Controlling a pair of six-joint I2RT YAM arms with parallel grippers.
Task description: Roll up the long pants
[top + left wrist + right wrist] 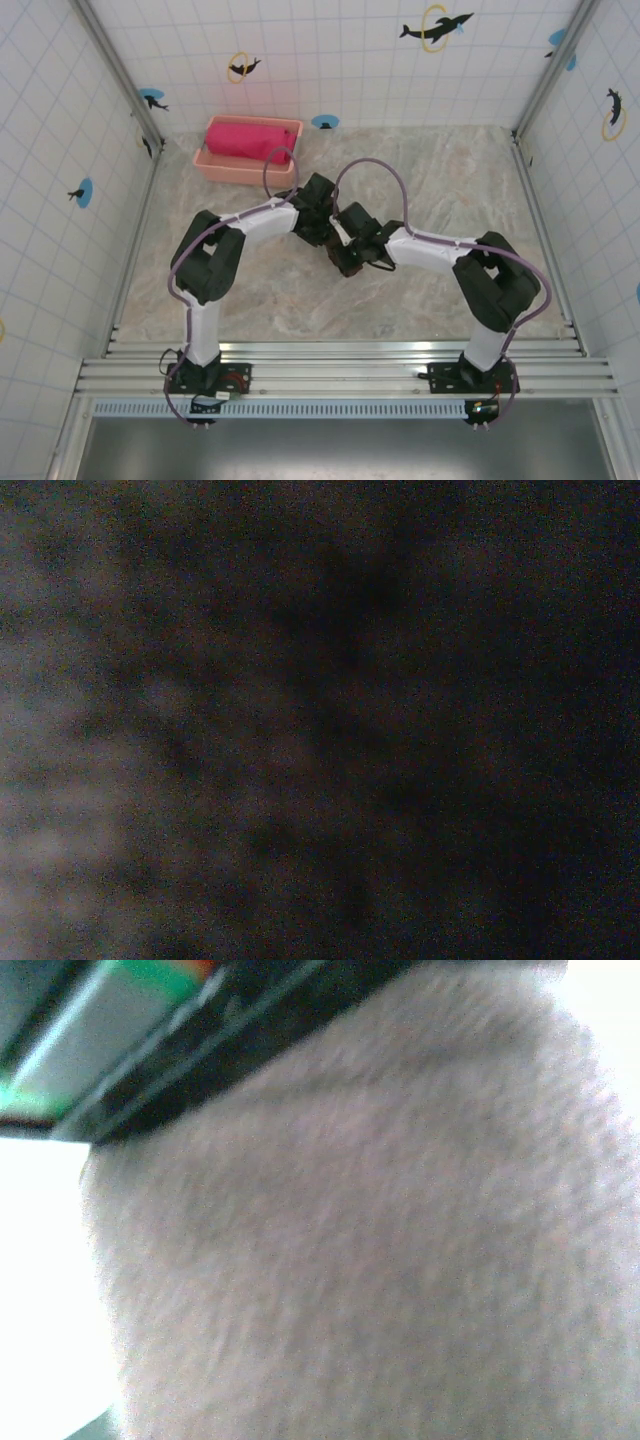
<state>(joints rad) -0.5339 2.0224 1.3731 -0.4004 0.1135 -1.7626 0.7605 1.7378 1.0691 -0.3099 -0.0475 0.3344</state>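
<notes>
Dark brown long pants (380,1260) lie bunched right against the right gripper's camera, so close that the fuzzy, soft-piled fabric covers nearly the whole right wrist view; a black bar (230,1030) with a green and grey edge crosses above the fabric at the upper left, and what it belongs to cannot be told. From above, the left gripper (322,228) and the right gripper (350,255) meet nose to nose over the middle of the marbled table (450,180), the right one just nearer the bases than the left; the garment sits under and between them, mostly hidden by their dark heads. Whether either gripper's jaws are spread, pressed together or pinching the cloth cannot be told; the fingers are lost in shadow from above. The left wrist view is dark and blurred, with nothing distinct in it. Beyond the left gripper, toward the far left wall and close by the gripper, stands a pink basket (215,165); a bright pink rolled cloth (250,138) lies inside it.
</notes>
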